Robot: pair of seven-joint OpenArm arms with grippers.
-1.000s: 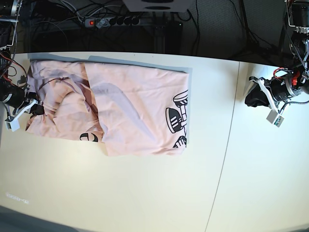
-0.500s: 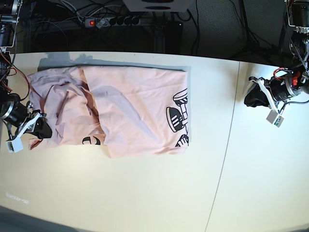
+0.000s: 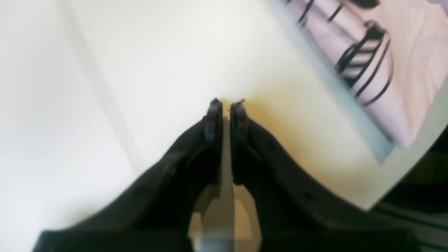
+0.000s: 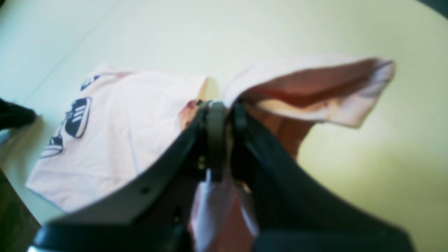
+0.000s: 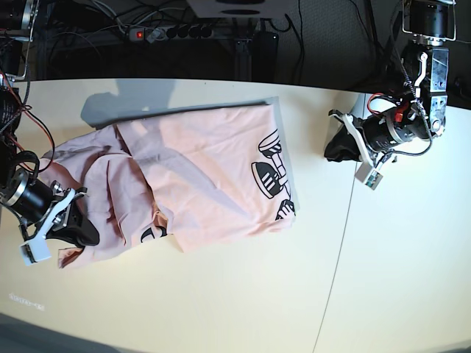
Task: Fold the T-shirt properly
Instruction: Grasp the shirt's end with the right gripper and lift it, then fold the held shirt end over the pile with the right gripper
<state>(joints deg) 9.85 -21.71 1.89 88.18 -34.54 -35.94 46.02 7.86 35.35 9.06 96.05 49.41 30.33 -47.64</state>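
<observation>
The pale pink cotton T-shirt is soft, matt cloth, creased, its black print flat and dull. The cream tabletop looks smooth with a faint sheen. The black plastic fingers look matt.

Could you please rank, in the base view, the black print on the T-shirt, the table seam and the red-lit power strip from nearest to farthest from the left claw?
From the left claw:
1. Table seam, just beside it, toward the arm's side.
2. Black print on the T-shirt, across bare table.
3. Power strip, off the table's far edge.
</observation>
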